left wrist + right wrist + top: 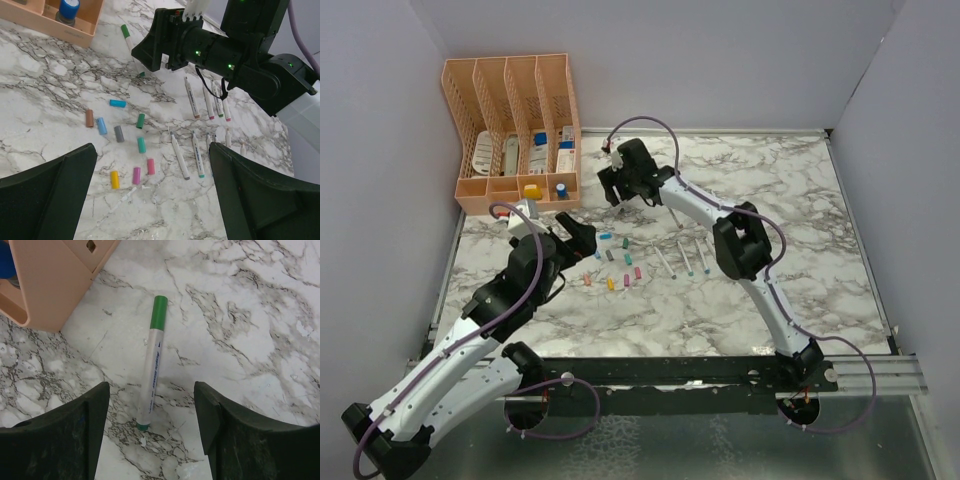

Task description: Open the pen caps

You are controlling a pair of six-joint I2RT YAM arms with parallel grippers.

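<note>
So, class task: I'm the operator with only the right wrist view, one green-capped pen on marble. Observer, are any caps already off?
Observer: Yes, several loose caps lie scattered in front of the left gripper.
Operator: Where are their pens?
Observer: Uncapped pens lie in rows right of the caps.
Operator: Is the left gripper busy?
Observer: No, it is open and holds nothing.
</note>
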